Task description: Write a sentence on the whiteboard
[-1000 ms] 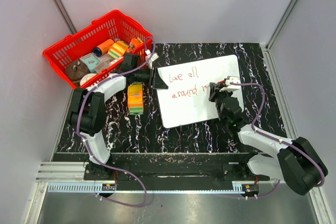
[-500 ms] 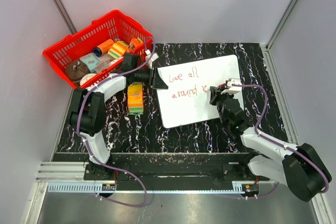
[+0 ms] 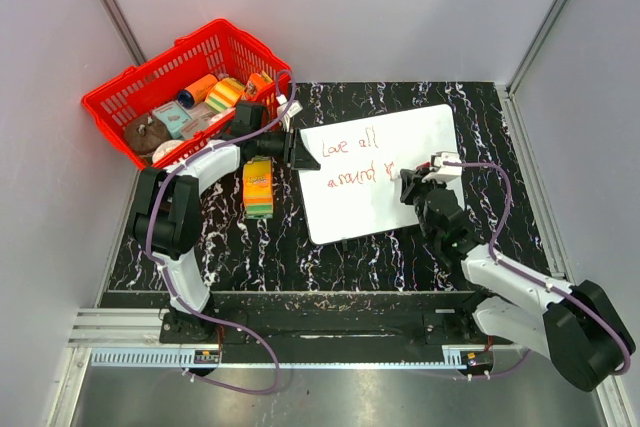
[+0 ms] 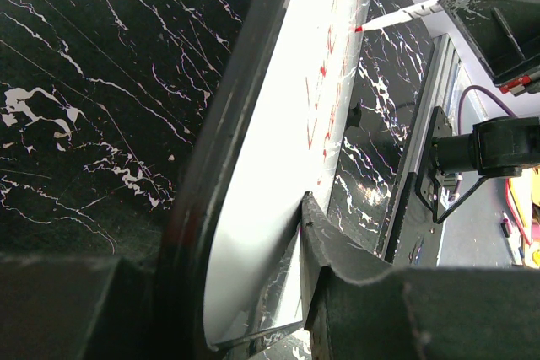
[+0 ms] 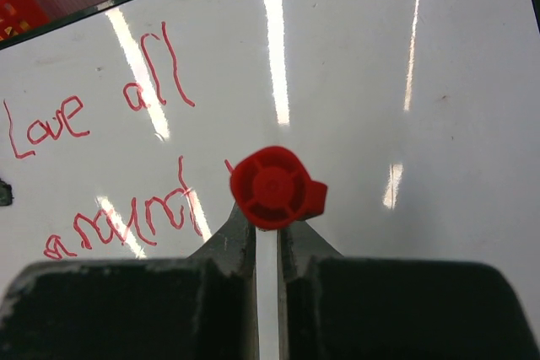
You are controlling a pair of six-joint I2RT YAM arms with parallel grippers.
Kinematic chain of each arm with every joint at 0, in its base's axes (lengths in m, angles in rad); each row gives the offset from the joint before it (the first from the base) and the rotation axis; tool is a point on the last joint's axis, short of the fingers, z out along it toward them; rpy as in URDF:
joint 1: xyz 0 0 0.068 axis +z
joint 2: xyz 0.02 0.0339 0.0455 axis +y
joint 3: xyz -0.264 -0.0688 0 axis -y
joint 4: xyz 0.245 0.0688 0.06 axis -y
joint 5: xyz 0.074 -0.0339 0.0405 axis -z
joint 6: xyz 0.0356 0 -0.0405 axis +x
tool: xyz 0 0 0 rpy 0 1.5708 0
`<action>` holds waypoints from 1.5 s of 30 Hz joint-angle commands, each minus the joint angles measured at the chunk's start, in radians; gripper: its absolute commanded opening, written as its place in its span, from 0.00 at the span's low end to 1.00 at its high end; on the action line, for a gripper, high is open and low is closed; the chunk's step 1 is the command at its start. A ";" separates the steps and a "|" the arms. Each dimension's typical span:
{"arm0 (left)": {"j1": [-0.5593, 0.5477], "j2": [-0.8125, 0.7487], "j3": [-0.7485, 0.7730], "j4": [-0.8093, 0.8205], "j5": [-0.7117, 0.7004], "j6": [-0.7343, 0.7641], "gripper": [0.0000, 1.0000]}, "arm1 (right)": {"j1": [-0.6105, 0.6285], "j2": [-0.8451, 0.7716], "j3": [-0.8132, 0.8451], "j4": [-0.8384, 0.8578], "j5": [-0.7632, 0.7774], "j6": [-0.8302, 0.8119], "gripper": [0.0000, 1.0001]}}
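**A:** What holds anything here?

**B:** One container only, a red basket (image 3: 135, 82) at ten o'clock on the black marbled table (image 3: 250, 247). I count at least five things inside. There is a brown lump (image 3: 150, 132), a teal box (image 3: 173, 119), an orange roll (image 3: 198, 90), a yellow-and-orange striped piece (image 3: 225, 94) and a small orange pack (image 3: 260, 84). What lies under them I cannot tell.

**A:** And the whiteboard?

**B:** One whiteboard (image 3: 400, 162), propped up at a steep tilt, from the table's centre out toward two o'clock. The sentence (image 3: 343, 144) is two red lines, "Love all" over "around", in the board's nine o'clock half.

**A:** The arms?

**B:** Two arms. The left gripper (image 3: 298, 152) is clamped on the board's nine o'clock edge, with the rim between its jaws. The right gripper (image 3: 408, 185) hangs over the board's three o'clock side, its jaws pinched tight on a pen (image 5: 272, 187).

**A:** Smaller things?

**B:** One striped block (image 3: 258, 187) stands on the table just at nine o'clock of the board. There is one pen, white-bodied and red-capped, with its tip down by the end of "around".
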 commanded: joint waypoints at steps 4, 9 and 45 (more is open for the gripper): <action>-0.027 0.050 -0.016 0.038 -0.356 0.325 0.00 | -0.003 -0.052 -0.032 -0.115 -0.017 0.030 0.00; -0.027 0.050 -0.018 0.036 -0.359 0.325 0.00 | -0.003 -0.164 -0.012 -0.132 -0.024 0.017 0.00; -0.032 0.048 -0.016 0.038 -0.364 0.327 0.00 | -0.072 -0.011 0.123 -0.082 0.010 -0.027 0.00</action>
